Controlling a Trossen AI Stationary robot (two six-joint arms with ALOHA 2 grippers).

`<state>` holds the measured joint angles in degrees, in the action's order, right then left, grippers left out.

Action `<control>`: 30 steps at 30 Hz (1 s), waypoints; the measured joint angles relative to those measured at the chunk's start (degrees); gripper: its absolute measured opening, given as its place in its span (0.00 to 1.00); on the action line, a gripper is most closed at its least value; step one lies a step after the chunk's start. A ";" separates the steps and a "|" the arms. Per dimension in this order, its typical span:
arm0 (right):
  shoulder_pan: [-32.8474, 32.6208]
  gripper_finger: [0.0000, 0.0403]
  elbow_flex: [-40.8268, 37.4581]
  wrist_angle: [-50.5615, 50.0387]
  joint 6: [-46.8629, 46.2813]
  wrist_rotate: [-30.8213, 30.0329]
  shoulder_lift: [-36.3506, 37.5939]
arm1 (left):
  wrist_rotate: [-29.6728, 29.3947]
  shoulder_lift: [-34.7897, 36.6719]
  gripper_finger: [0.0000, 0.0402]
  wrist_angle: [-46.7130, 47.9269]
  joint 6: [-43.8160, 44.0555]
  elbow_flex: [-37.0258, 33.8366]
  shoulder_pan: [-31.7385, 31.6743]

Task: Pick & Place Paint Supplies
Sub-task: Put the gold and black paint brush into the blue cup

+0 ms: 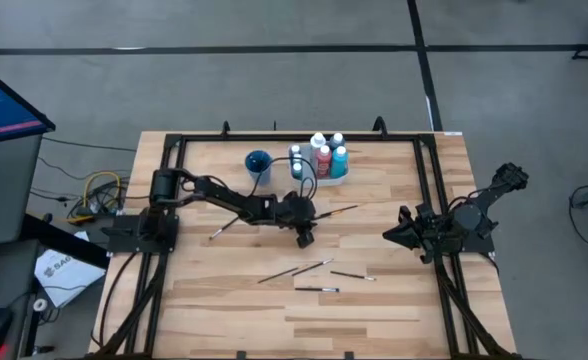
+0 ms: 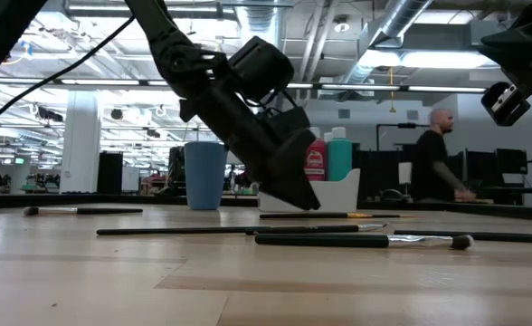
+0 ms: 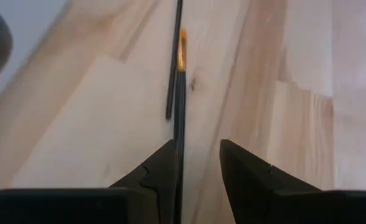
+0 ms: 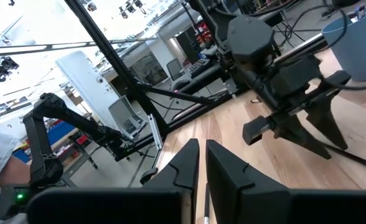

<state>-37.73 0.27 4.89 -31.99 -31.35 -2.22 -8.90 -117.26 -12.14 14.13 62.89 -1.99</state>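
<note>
Reaching down over a paintbrush (image 3: 179,93) near the table's middle, the left gripper (image 1: 303,236) has its jaws half open, nothing held. Next it should centre and close. Right gripper (image 1: 406,232) waits at three o'clock, closed. Six brushes lie visible; four bottles (image 1: 324,156) at twelve o'clock.

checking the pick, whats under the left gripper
The left gripper, fingers apart, is low over a paintbrush. The fingers hide the brush's near end.
</note>
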 joint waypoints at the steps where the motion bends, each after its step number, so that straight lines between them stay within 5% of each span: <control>1: 0.02 0.06 0.02 0.00 0.00 0.00 -0.01 | 0.05 -0.03 0.28 0.38 0.05 -0.02 0.19; 8: -0.01 0.06 0.02 -0.02 0.00 0.00 0.00 | 0.07 -0.01 0.27 1.31 1.59 0.00 0.65; 16: -0.01 0.06 0.02 -0.04 0.00 0.00 -0.01 | 12.96 0.58 0.27 1.58 8.02 -0.03 3.06; 24: 0.02 0.06 0.00 -0.11 0.00 0.00 -0.02 | -1.69 2.67 0.27 1.13 10.91 1.67 5.80; 30: 0.00 0.06 0.01 0.04 0.00 0.00 -0.02 | -2.67 2.00 0.27 0.84 8.98 9.35 4.64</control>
<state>-37.72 0.28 4.93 -31.99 -31.35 -2.24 -11.57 -115.26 -11.30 23.11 72.24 2.65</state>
